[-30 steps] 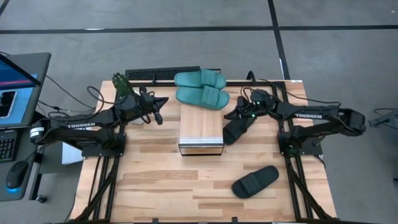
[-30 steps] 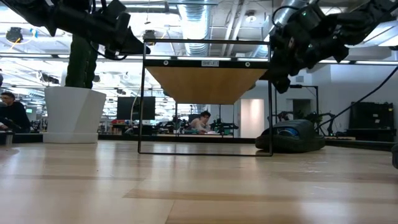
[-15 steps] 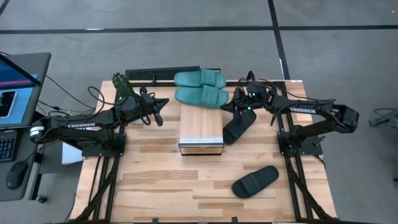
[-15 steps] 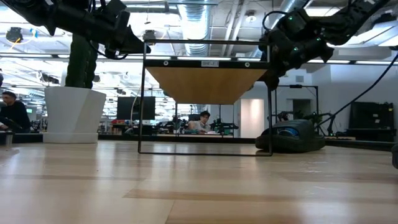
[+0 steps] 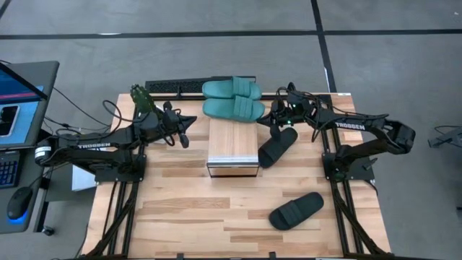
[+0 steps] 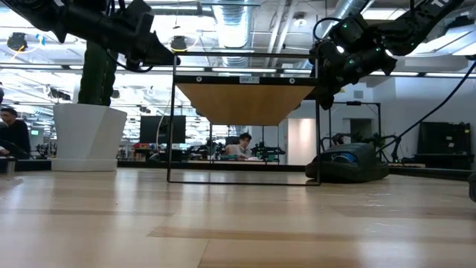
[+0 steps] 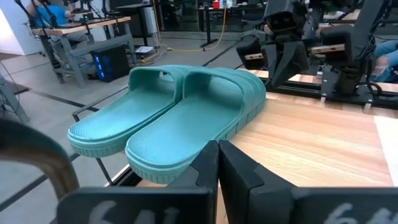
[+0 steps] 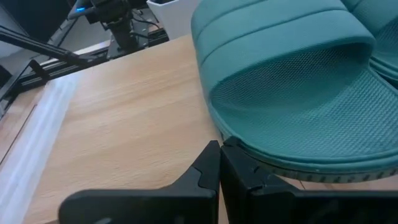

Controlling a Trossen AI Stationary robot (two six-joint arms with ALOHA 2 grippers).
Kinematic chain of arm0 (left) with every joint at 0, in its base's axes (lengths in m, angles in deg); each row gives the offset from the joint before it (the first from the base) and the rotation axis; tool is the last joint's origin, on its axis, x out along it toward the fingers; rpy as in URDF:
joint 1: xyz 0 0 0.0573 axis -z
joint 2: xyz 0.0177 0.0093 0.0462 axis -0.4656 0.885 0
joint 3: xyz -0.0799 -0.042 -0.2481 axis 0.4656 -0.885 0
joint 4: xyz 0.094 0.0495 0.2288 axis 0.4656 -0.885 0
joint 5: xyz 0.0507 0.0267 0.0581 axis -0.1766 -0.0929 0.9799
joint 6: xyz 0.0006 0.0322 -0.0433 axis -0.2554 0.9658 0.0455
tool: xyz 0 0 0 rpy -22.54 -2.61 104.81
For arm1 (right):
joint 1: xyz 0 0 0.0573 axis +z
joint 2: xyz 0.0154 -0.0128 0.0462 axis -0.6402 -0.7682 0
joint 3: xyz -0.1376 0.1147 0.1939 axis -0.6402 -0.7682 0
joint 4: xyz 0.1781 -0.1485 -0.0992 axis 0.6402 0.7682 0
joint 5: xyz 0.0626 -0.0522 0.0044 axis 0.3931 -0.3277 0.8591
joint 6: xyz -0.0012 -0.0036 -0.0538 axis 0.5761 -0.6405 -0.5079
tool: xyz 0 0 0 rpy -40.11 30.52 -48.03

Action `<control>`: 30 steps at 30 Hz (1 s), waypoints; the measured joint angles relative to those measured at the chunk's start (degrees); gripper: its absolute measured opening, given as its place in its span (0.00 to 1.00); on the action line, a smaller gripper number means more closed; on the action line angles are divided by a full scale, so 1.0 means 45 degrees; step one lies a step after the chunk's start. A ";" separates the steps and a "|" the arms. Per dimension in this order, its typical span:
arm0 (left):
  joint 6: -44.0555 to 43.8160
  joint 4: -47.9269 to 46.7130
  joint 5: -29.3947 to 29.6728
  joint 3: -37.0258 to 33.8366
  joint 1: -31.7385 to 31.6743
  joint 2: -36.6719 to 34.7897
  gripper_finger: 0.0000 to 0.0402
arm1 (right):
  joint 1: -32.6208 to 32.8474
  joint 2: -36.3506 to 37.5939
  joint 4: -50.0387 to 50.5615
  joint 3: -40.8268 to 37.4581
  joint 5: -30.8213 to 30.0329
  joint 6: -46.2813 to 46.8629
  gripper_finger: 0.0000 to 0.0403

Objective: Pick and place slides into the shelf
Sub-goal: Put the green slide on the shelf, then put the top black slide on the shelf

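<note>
Two teal slides (image 5: 232, 90) (image 5: 234, 109) lie side by side, soles down, at the far end of the shelf's wooden top (image 5: 232, 144), heels toward the table's left. My right gripper (image 5: 270, 121) is shut at the toe end of the nearer teal slide (image 8: 292, 93). My left gripper (image 5: 189, 124) is shut and hangs in the air left of the shelf, pointing at the heels (image 7: 155, 143) without touching them. One black slide (image 5: 278, 146) lies on the table against the shelf's right side. Another (image 5: 296, 209) lies nearer the front. My right gripper's shut fingertips (image 8: 214, 163) stand against the sole rim (image 8: 239, 148) at the toe end of the nearer teal slide. They come from the table's right, slanting down. The slide lies flat on the shelf top, sole down.
A small green plant (image 5: 140, 96) stands at the table's far left, a dark bar (image 5: 177, 87) along the far edge. A laptop (image 5: 18, 101) sits on a side stand to the left. Bare tabletop (image 5: 180, 209) lies in front of the shelf.
My right gripper has moved toward the far edge and the table's left, from above the black slide beside the shelf to the toe end of the nearer teal slide. It stayed shut.
</note>
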 joint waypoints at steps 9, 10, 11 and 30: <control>-0.0132 -0.0242 -0.0036 0.0000 0.0010 0.0000 0.00 | 0.0627 0.0988 0.0415 0.0000 0.0010 0.0082 0.00; -0.0252 -0.0247 -0.0120 0.0000 0.0010 0.0005 0.00 | 0.0729 0.1310 0.0499 0.0002 0.0015 0.0036 0.00; -0.0342 -0.0247 -0.0242 0.0000 0.0010 0.0005 0.00 | 0.0833 0.1677 0.0634 0.0000 0.0008 0.0021 0.00; -0.3323 0.0677 -0.4132 0.0000 0.0175 0.0005 0.00 | 0.1558 0.8625 1.0392 0.0005 -0.4501 0.2256 0.00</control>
